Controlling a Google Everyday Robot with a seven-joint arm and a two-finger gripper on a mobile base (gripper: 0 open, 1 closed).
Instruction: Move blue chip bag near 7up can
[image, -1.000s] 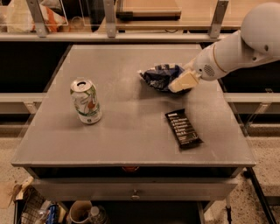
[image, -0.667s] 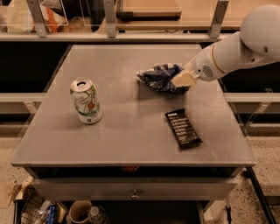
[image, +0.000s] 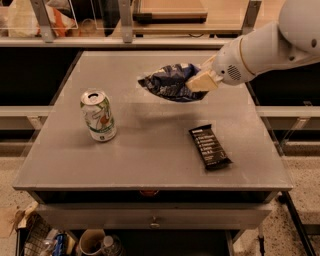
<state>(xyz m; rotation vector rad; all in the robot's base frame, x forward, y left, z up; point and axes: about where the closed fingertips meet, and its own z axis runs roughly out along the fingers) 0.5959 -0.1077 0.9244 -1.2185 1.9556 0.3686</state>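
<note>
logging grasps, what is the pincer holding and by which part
The pincer, over the far right of the table, grips the blue chip bag by its right end as the camera sees it.

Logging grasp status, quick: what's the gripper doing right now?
Gripper: closed on the blue chip bag, gripping its right end.

Single view, perhaps head-high, angled down at table (image: 150, 165), gripper (image: 199, 81) upper right
</note>
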